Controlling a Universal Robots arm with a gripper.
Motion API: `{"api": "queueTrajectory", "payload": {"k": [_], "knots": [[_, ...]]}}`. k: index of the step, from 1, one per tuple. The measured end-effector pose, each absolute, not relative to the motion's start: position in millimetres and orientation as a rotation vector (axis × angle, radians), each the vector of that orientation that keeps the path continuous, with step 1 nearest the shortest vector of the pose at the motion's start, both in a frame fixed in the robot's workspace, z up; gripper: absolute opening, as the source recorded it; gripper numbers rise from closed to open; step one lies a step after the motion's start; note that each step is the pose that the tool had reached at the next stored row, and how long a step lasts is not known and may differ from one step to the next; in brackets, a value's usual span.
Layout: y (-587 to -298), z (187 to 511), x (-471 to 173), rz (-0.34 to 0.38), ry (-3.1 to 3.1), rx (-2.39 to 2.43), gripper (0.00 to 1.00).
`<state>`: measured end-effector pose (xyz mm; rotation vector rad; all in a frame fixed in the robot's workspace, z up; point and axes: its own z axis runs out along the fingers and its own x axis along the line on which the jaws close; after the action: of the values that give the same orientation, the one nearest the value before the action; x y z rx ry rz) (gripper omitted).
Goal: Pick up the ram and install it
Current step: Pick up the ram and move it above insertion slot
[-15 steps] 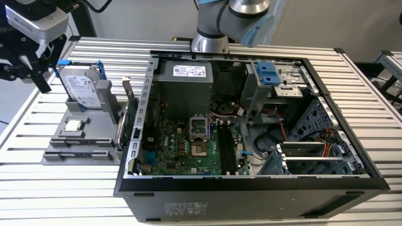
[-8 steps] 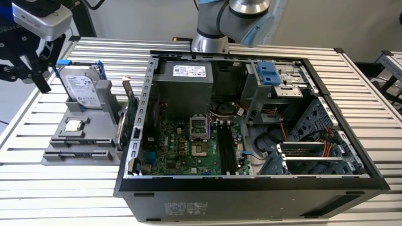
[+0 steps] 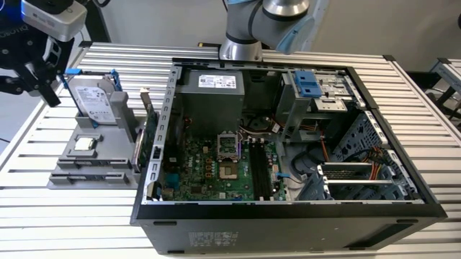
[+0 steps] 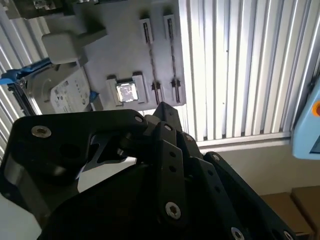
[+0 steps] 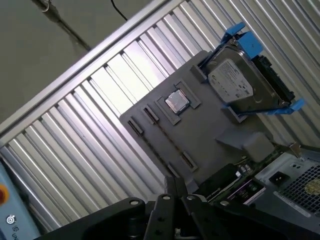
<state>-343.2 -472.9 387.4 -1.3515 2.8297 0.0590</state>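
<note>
On the grey holder (image 5: 210,125), in the first wrist view, the empty ram (image 5: 167,137) slots look like thin dark strips between their clips, just beside the CPU (image 5: 177,102). Past the CPU the blue-framed drive (image 5: 245,82) stands upright. In the exterior view the holder lies at nine o'clock of the case (image 3: 288,226). The gripper (image 3: 45,89) hangs at the drive's ten o'clock, apart from the ram slots; it is closed.
</note>
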Motion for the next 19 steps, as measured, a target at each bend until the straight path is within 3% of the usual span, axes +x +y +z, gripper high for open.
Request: {"api": "queueTrajectory", "payload": {"k": [19], "knots": [[-472.9, 387.1, -343.2, 0.054, 2.565, -1.797, 0.0]]}}
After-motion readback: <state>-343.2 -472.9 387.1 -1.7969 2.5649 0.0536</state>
